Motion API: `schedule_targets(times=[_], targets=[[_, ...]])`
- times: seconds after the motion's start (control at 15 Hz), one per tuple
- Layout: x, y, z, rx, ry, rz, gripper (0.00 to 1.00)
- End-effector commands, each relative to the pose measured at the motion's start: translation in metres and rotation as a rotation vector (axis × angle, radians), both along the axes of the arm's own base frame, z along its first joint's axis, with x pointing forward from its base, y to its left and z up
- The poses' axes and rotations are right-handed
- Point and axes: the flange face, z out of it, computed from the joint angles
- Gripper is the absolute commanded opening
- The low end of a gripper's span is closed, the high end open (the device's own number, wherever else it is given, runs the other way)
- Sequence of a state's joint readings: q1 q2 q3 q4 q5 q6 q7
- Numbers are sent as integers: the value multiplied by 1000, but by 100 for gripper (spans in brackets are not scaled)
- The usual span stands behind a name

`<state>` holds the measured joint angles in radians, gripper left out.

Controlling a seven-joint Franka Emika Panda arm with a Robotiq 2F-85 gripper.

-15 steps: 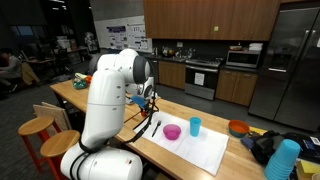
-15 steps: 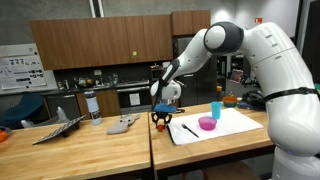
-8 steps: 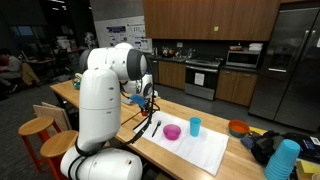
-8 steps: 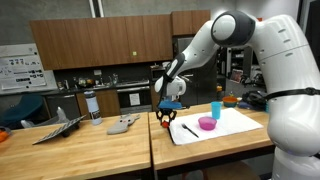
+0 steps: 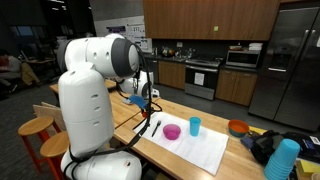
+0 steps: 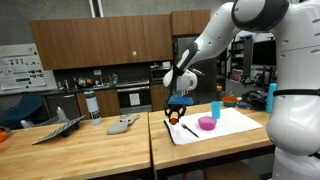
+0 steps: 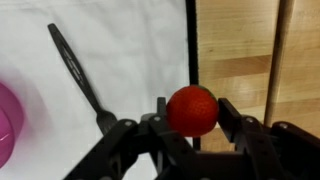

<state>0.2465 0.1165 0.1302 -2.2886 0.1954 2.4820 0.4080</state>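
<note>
My gripper (image 7: 192, 112) is shut on a red strawberry-like ball (image 7: 192, 110), with a finger pressed on each side of it. It hangs above the edge of a white mat (image 7: 120, 60) where the mat meets the wooden table (image 7: 250, 60). A black spoon-like utensil (image 7: 78, 70) lies on the mat just to the left of the ball. The rim of a pink bowl (image 7: 8, 125) shows at the far left. In both exterior views the gripper (image 6: 178, 112) hovers over the left end of the mat (image 6: 215, 130), and the pink bowl (image 6: 207, 123) and a blue cup (image 6: 216, 110) stand on the mat.
An orange bowl (image 5: 238, 128) and a stack of blue cups (image 5: 283, 160) sit past the mat's far end. A laptop (image 6: 58, 127), a grey object (image 6: 122, 124) and a bottle (image 6: 91, 105) lie on the adjoining table. Wooden stools (image 5: 38, 130) stand beside the robot base.
The arm has swung over the last second, carrying the gripper and the red ball sideways toward the white mat. The grip has stayed the same.
</note>
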Motion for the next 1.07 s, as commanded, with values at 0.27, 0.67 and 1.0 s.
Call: schedule_targets(times=[0.27,0.67,1.0], targets=[[-12,-7,6,-2,-9,3,52],[-3,-35,-10,-147,-34,-37,27],[-11,-85,-17,-246,-48,-160,27]])
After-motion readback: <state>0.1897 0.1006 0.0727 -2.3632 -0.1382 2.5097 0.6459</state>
